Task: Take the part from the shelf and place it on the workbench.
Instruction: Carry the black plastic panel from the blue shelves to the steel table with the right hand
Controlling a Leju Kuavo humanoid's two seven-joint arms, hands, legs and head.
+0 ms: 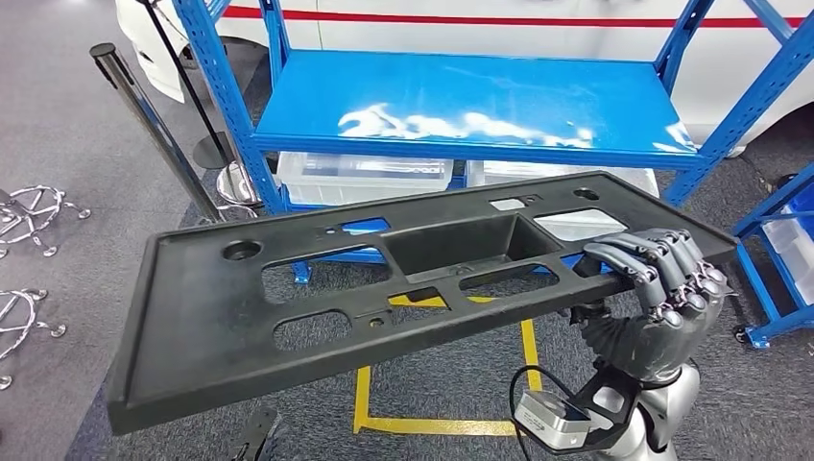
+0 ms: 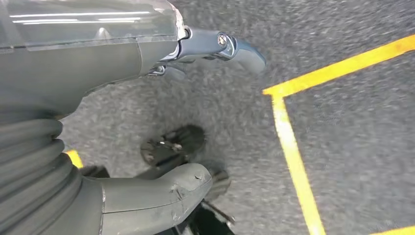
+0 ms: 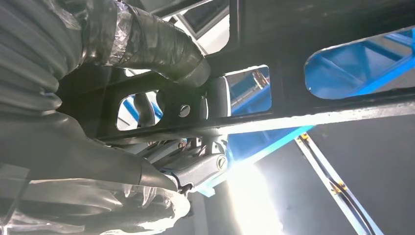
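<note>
A long black plastic part [image 1: 192,317] with several cut-outs and a sunken middle pocket hangs level in front of the blue shelf [image 1: 461,96], off its bare top board. My right hand [image 1: 662,279] grips the part's right end, fingers curled over the near rim. From the right wrist view my right hand [image 3: 98,147] clasps the part's underside [image 3: 303,49], thumb on one side, fingers on the other. In the left wrist view my left hand [image 2: 73,122] hovers over the grey floor, its finger and thumb apart with nothing between them.
Clear bins [image 1: 365,173] sit on the shelf's lower level. A chrome post [image 1: 154,125] leans at the shelf's left, with metal chair bases [image 1: 29,211] further left. A blue cart [image 1: 787,250] stands right. Yellow tape [image 1: 442,423] marks the carpet. A white vehicle [image 1: 480,29] stands behind.
</note>
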